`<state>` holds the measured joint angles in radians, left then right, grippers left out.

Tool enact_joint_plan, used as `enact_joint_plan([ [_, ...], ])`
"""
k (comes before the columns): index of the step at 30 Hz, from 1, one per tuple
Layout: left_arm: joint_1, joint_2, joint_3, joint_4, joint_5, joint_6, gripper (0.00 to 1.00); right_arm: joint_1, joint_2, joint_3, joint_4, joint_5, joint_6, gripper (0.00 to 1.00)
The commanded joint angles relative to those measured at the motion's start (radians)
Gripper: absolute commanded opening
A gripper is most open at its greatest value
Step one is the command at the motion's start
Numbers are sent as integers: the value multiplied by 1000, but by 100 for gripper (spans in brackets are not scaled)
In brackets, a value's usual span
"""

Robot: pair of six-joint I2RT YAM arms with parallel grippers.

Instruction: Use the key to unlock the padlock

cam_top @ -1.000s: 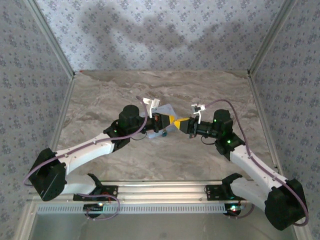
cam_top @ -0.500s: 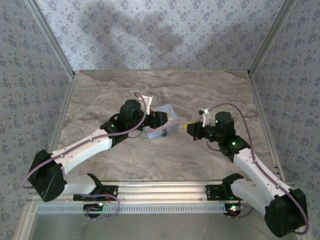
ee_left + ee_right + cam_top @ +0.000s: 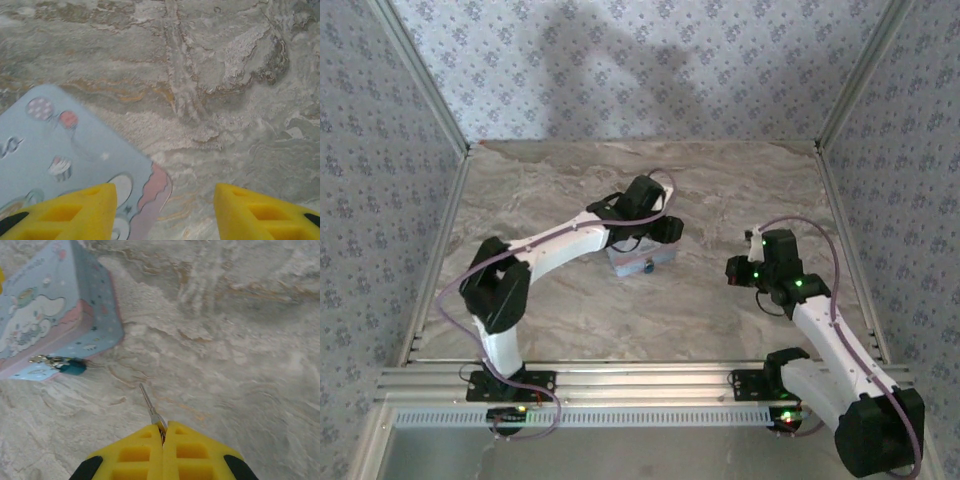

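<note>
I see a marbled grey-beige tabletop (image 3: pixel 740 180) closed in by blue-grey floral wallpaper panels (image 3: pixel 720 80) at 9, 12 and 3 o'clock. Aluminium posts (image 3: pixel 430 85) rise from the back corners at 10 and 2. A slotted aluminium rail (image 3: pixel 650 378) spans 6 o'clock. Soft shadows (image 3: pixel 600 40) lie on the 12 o'clock panel.

Pretty clearly a robot lab test cell I'm working in, not anybody's home. Both my arms, the left arm (image 3: pixel 565 237) and the right arm (image 3: pixel 830 335), are bolted onto a slotted aluminium rail (image 3: pixel 640 378). Beyond the rail there's a marble-print tabletop (image 3: pixel 720 180). It's boxed in left, right and on the far side by flowery wallpaper panels (image 3: pixel 650 70) held in bare aluminium posts (image 3: pixel 423 72).
</note>
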<state>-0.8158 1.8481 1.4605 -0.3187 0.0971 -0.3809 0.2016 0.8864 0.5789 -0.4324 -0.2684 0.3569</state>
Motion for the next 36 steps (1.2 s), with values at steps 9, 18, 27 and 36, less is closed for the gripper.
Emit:
enact_joint_plan([
  [9,-47,161,214,-235,-91,58,55,-47,-3,6,-68,13,-22,0],
  [18,-55,210,238,-256,-70,65,55,-56,7,2,-57,9,-27,0],
  [27,-97,217,219,-267,-34,111,52,-74,26,12,-86,-16,-27,0],
  [36,-133,124,87,-244,15,122,45,-111,43,17,-93,-49,-57,0],
])
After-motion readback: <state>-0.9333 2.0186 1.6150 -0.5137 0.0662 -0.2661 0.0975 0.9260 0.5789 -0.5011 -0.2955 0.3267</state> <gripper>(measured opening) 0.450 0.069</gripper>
